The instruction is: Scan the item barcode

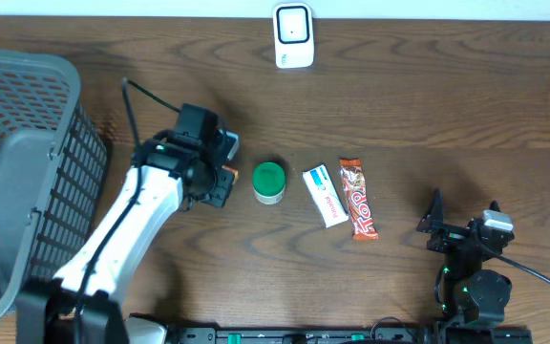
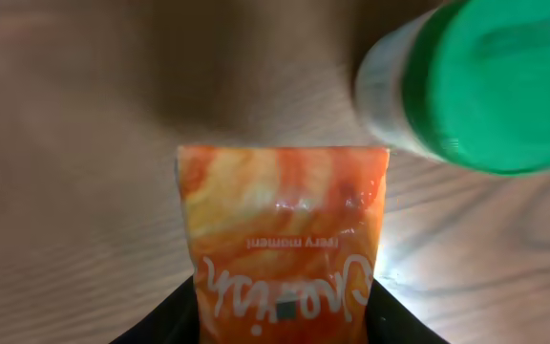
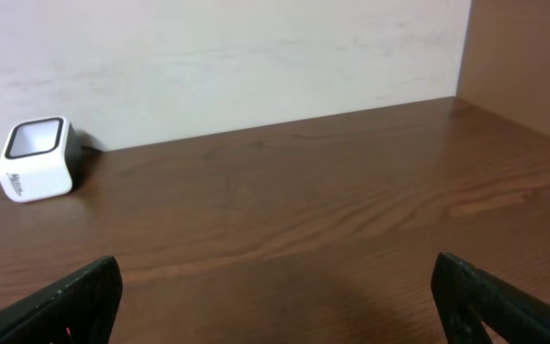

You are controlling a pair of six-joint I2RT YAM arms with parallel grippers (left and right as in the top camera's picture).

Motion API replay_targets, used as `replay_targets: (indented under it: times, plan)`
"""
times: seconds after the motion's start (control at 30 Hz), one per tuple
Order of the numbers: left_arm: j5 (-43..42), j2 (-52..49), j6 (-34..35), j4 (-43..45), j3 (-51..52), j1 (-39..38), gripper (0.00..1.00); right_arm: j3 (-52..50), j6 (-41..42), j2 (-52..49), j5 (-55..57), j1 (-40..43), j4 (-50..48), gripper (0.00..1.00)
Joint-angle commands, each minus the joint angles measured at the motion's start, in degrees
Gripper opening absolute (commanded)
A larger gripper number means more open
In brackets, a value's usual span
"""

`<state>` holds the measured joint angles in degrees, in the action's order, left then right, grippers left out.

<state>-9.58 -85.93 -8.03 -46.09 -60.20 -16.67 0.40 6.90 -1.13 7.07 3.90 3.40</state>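
Brown wood-grain table [image 1: 447,105]; white scanner [image 1: 293,36] near pale wall [image 3: 208,57]; grey basket [image 1: 27,86] left.

A dark wood-grain table [image 1: 428,105] meets a pale, seemingly plastered wall [image 3: 256,57] behind it.

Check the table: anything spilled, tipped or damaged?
Nothing stands out. The orange packet looks intact in the left gripper, the green-lidded jar is upright and capped, the white box and candy bar lie flat side by side, and the scanner stands upright.
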Motion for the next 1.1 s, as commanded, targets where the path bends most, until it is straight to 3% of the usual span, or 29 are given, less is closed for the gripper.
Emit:
replay_targets:
  times: [0.0, 0.03, 0.1, 0.13, 0.43, 0.73, 0.87, 1.07]
  plan:
    - [0.1, -1.8, -1.2, 2.3, 2.1, 0.0, 0.47, -0.1, -0.8, 0.0, -0.1, -0.2, 0.2, 0.99]
    - [-0.5, -2.2, -1.1, 3.1, 2.4, 0.0, 0.57, -0.1, -0.8, 0.0, -0.1, -0.2, 0.2, 0.99]
    - [-0.5, -2.2, -0.9, 4.2, 2.6, 0.0, 0.89, -0.1, -0.8, 0.0, -0.1, -0.2, 0.2, 0.99]
    - [-0.5, -2.2, -0.9, 4.5, 2.6, 0.0, 0.91, -0.1, -0.8, 0.0, -0.1, -0.2, 0.2, 0.99]
    - [-0.4, 3.2, 0.4, 4.3, 0.6, 0.0, 0.92, -0.1, -0.8, 0.0, -0.1, -0.2, 0.2, 0.99]
    - [1.8, 23.5, 4.2, 5.8, -7.6, 0.0, 0.92, -0.1, -0.8, 0.0, -0.1, -0.2, 0.2, 0.99]
    - [10.4, 30.2, 6.9, 13.8, -7.6, 0.0, 0.92, -0.1, -0.8, 0.0, -0.1, -0.2, 0.2, 0.99]
    - [13.5, 38.0, 6.8, 43.6, -7.6, 0.0, 0.92, -0.1, -0.8, 0.0, -0.1, -0.2, 0.2, 0.99]
